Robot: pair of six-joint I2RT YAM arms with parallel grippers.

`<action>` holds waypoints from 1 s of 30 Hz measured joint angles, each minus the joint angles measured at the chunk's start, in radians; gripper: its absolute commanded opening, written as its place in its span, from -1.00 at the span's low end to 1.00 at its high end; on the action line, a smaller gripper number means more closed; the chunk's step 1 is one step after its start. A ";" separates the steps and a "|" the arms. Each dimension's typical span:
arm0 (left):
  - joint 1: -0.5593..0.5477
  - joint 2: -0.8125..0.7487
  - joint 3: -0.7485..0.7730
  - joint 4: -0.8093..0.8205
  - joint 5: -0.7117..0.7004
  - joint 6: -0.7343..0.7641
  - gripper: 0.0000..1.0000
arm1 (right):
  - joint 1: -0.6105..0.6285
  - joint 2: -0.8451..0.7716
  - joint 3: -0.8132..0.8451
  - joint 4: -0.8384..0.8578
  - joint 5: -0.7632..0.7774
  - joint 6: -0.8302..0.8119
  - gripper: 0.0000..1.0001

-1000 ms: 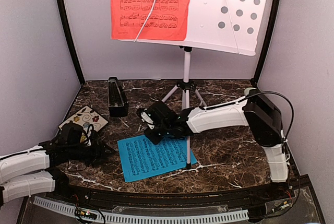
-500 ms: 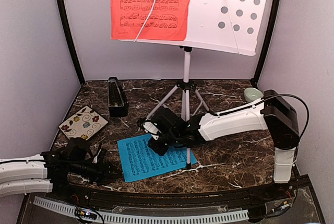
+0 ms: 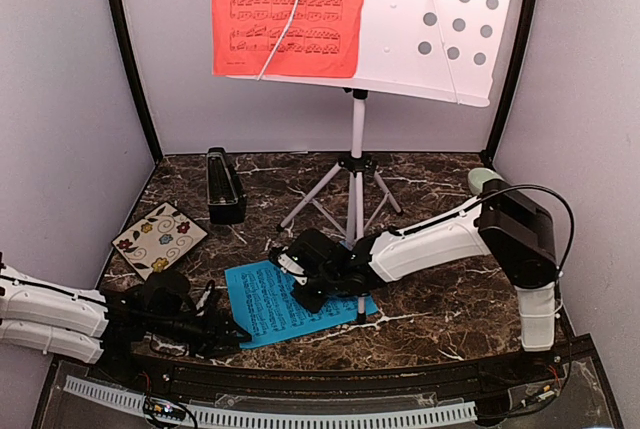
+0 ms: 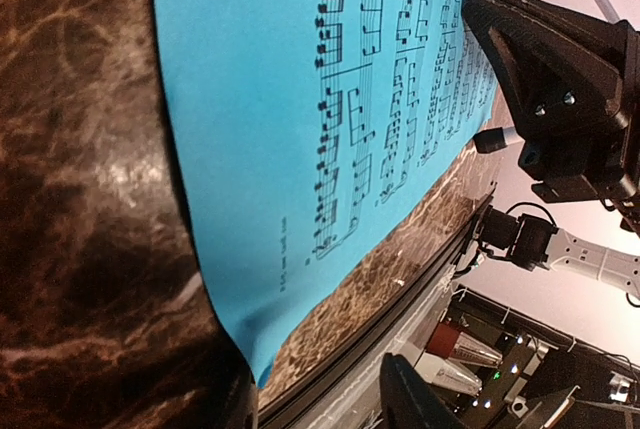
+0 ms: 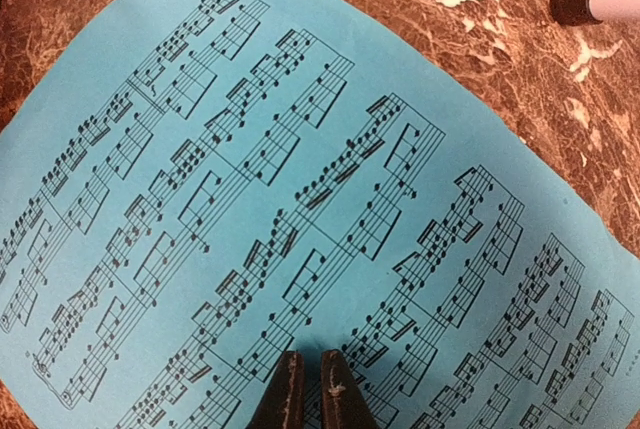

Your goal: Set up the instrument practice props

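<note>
The white perforated music stand (image 3: pixel 440 24) stands at the back on its tripod (image 3: pixel 356 164), with the red sheet (image 3: pixel 290 11) resting on it. The blue sheet (image 3: pixel 270 309) lies flat on the marble in front of the tripod. My right gripper (image 3: pixel 300 294) is shut, its tips (image 5: pixel 312 359) touching the middle of the blue sheet (image 5: pixel 300 199). My left gripper (image 3: pixel 232 334) is open at the sheet's near-left corner. That corner (image 4: pixel 255 359) curls up slightly between its fingers (image 4: pixel 410 399). The black metronome (image 3: pixel 224 186) stands at the back left.
A floral tile (image 3: pixel 160 234) lies at the left. A pale green bowl (image 3: pixel 484 180) peeks out behind the right arm. One tripod foot (image 5: pixel 590 6) rests by the blue sheet's right edge. The table's front rail (image 3: pixel 300 374) runs just below the left gripper.
My left arm has swung right along the front edge to the blue sheet's corner, its jaws narrowing. My right gripper has come down onto the sheet and closed.
</note>
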 measured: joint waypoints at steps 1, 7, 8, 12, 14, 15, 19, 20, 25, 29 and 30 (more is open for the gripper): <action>-0.008 0.019 0.000 0.029 -0.013 -0.011 -0.12 | 0.002 0.000 -0.002 0.005 0.005 0.002 -0.84; -0.029 0.102 0.013 0.135 -0.079 -0.039 -0.17 | 0.007 0.000 -0.015 0.034 0.011 0.006 -0.86; -0.029 0.115 0.015 0.148 -0.091 -0.042 -0.19 | 0.008 0.000 -0.015 0.037 0.011 0.008 -0.86; -0.029 0.140 0.018 0.180 -0.142 -0.057 -0.22 | 0.009 0.000 -0.016 0.040 0.011 0.018 -0.86; -0.029 0.141 0.018 0.183 -0.173 -0.072 -0.19 | 0.010 0.000 -0.016 0.041 0.010 0.021 -0.86; -0.030 0.140 0.017 0.186 -0.186 -0.082 -0.16 | 0.010 0.000 -0.016 0.041 0.010 0.023 -0.86; -0.029 0.115 0.010 0.180 -0.213 -0.127 -0.08 | 0.012 0.000 -0.017 0.041 0.011 0.026 -0.86; -0.029 0.097 0.010 0.162 -0.222 -0.134 -0.08 | 0.012 0.000 -0.017 0.041 0.011 0.026 -0.86; -0.029 -0.019 0.008 0.013 -0.271 -0.159 -0.42 | 0.013 0.000 -0.017 0.041 0.012 0.029 -0.86; -0.029 -0.051 -0.006 -0.023 -0.301 -0.156 -0.72 | 0.013 0.000 -0.016 0.041 0.011 0.030 -0.83; -0.029 -0.047 -0.009 -0.023 -0.305 -0.148 -0.78 | 0.013 0.000 -0.016 0.041 0.011 0.030 -0.82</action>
